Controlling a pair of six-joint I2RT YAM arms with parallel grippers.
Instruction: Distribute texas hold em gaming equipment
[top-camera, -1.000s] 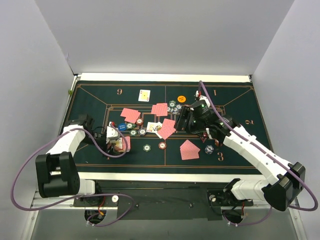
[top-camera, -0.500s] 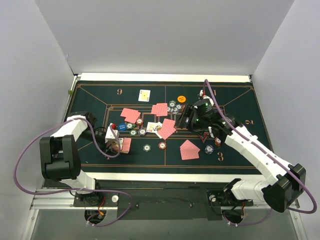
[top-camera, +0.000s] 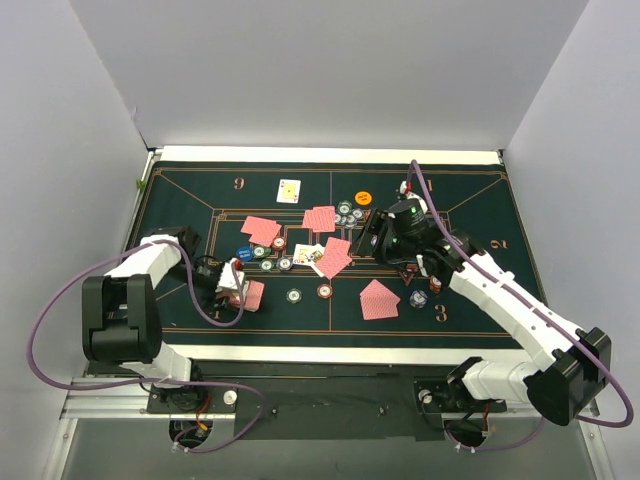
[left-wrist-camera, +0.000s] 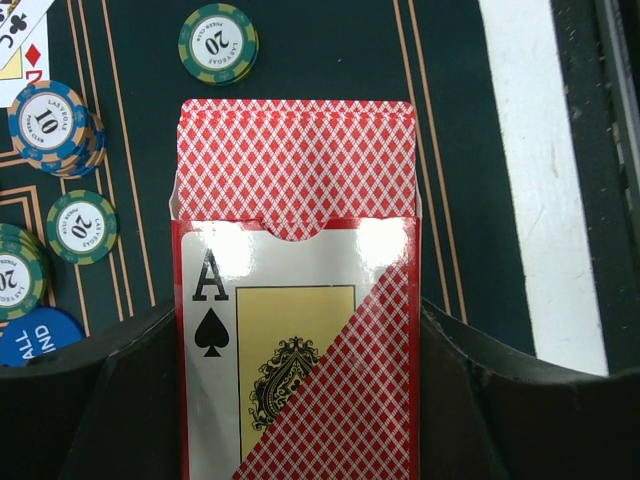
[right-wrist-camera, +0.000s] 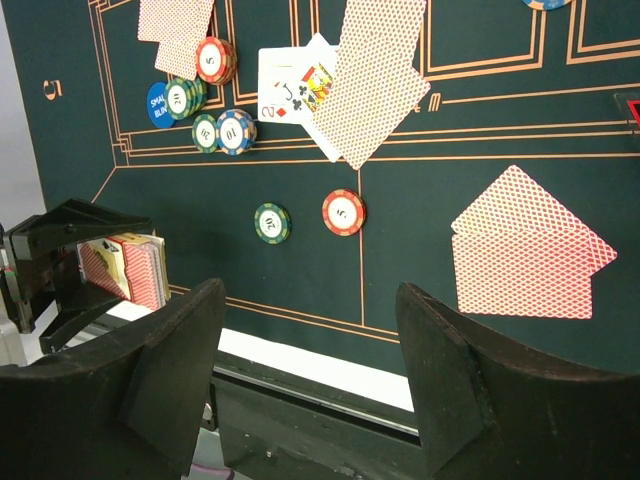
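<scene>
Nearest the arm bases, the left gripper (left-wrist-camera: 300, 420) was clenched on a card box (left-wrist-camera: 300, 340) printed with an ace of spades, one finger pressed to each side. It sat low over the near left part of the dark green felt mat (top-camera: 180, 190). The box's top was open, and a deck of red-backed cards (left-wrist-camera: 296, 160) stuck out of its mouth.

Just past the deck, a green 20 chip (left-wrist-camera: 218, 43) lay flat on the felt, with a red-orange chip (right-wrist-camera: 343, 211) near it but not touching. To their right sat a fanned pair of face-down cards (right-wrist-camera: 525, 245).

The right gripper (right-wrist-camera: 310, 385) hung above the mat right of centre, its jaws spread wide and holding nothing.

Toward the middle were a stack of blue-edged 10 chips (left-wrist-camera: 55, 122), a blue button disc (left-wrist-camera: 40, 337), and a face-up jack (right-wrist-camera: 295, 85) partly under another face-down pair (right-wrist-camera: 375, 80).

Farther on lay two more face-down pairs (top-camera: 261, 230) (top-camera: 320, 218) and a cluster of chips (top-camera: 350, 212). An orange button disc (top-camera: 363, 198) lay just beyond the cluster. Farthest of all was a lone face-up card (top-camera: 288, 190).
</scene>
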